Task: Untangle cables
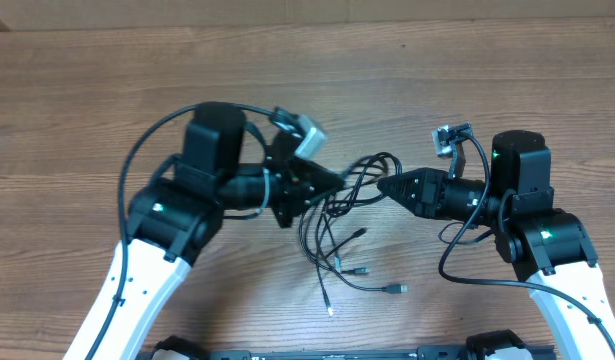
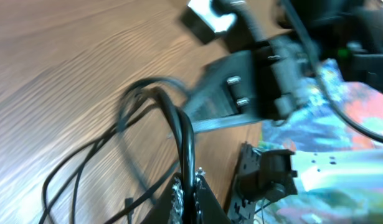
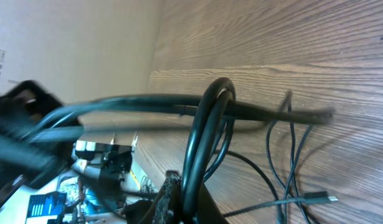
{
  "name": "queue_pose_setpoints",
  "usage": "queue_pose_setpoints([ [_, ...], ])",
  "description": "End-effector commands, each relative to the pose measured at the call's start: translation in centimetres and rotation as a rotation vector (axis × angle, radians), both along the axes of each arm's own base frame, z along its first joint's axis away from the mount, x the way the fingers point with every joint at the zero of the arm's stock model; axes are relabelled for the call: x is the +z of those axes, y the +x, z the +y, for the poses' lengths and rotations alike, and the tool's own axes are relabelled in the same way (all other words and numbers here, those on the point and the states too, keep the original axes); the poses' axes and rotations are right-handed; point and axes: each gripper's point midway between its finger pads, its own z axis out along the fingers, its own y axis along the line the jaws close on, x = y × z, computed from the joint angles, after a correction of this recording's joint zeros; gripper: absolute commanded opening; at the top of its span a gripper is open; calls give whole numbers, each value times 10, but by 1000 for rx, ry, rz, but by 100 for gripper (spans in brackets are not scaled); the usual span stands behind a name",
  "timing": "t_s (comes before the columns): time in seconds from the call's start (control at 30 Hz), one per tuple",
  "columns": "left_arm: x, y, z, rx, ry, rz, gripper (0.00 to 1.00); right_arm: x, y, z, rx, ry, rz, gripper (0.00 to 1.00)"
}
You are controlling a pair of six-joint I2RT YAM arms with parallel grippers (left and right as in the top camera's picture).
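A tangle of thin black cables (image 1: 332, 235) lies mid-table between the two arms, with loose plug ends (image 1: 395, 289) trailing toward the front. My left gripper (image 1: 337, 182) is at the tangle's left side. In the left wrist view it (image 2: 189, 183) is shut on a cable strand (image 2: 186, 134) that rises between the jaws. My right gripper (image 1: 383, 188) is at the tangle's right side, close to the left one. In the right wrist view it (image 3: 186, 186) is shut on a bunch of cable loops (image 3: 203, 124).
The wooden table (image 1: 87, 80) runs back to a cardboard wall (image 1: 287, 10). The arms' own thicker black cables loop beside them, the left arm's cable (image 1: 137, 150) and the right arm's cable (image 1: 467, 278). Both arm bases stand at the front edge.
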Motion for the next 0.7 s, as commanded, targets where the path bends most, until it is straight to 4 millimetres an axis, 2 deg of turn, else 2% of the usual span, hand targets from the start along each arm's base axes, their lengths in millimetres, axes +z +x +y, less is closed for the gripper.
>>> queue_pose_setpoints([
  [0.0, -8, 18, 26, 122, 42, 49, 4, 11, -2, 3, 20, 25, -19, 4],
  [0.13, -26, 30, 62, 254, 102, 134, 4, 21, -3, 8, 58, 64, -54, 4],
  [0.27, -30, 36, 81, 305, 114, 149, 4, 42, -4, 15, 102, 142, -94, 4],
  [0.5, -35, 34, 87, 312, 129, 165, 4, 70, 4, 19, 100, 223, -149, 4],
  [0.67, -35, 33, 87, 302, 137, 154, 4, 80, 7, 19, 102, 236, -196, 4],
])
